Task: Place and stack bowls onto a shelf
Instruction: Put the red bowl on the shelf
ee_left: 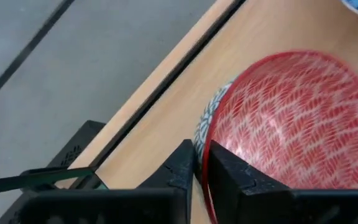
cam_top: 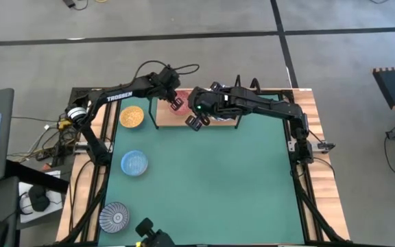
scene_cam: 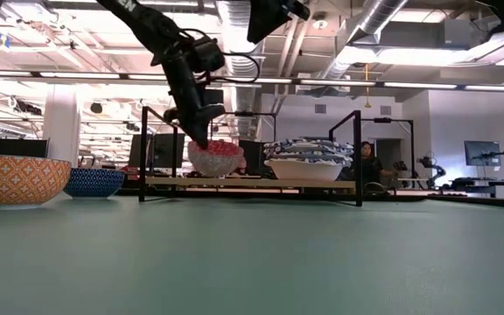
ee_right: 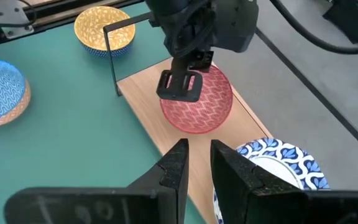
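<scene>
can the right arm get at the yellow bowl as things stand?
Probably not directly: the yellow bowl sits past the shelf's left end, and the left gripper, shut on the red bowl, lies between it and the right gripper.

My left gripper and the red bowl block the shelf's left end; green mat open

The left arm reaches from the surface's left edge toward the far side, its left tool pointing down with both fingers pinched close on the rim of the red bowl. The right arm stretches in from the right, its right tool hovering alongside, fingers slightly apart and holding nothing.
</scene>
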Controlling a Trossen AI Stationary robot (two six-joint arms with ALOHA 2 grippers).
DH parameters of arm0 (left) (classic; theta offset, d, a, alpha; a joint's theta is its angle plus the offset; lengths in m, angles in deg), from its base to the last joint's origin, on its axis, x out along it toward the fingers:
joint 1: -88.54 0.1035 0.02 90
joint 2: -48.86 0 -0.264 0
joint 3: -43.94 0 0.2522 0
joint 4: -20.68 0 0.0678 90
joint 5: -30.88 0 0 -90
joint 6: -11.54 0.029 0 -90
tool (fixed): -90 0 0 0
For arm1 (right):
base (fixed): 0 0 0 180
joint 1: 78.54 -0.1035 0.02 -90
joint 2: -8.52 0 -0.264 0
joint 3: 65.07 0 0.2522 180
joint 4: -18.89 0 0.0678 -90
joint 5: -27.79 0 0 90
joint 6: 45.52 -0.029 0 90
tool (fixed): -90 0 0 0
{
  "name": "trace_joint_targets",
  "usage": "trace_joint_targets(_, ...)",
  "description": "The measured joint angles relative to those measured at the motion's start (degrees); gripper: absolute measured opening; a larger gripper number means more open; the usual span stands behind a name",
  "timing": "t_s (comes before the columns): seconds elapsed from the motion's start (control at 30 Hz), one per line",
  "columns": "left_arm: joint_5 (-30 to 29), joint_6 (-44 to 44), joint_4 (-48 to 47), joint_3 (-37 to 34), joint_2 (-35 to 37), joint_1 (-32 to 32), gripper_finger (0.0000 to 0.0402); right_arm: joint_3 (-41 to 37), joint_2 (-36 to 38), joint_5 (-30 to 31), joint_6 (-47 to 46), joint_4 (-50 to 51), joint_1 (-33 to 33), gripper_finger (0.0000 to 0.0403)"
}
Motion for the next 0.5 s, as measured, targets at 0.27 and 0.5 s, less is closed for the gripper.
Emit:
trace_joint_targets(0.27,1.98,-3.13,-3.39,1.99,1.20,0.12,0.0084,0.00,0.00,-0.08,0.85,0.24,0.22,0.0093)
trace_joint_targets(0.5,1.16,-1.66,-12.42,8.65,3.38,0.73,0.0133,0.00,-0.02,-0.15,1.50,0.41,0.89,0.0093)
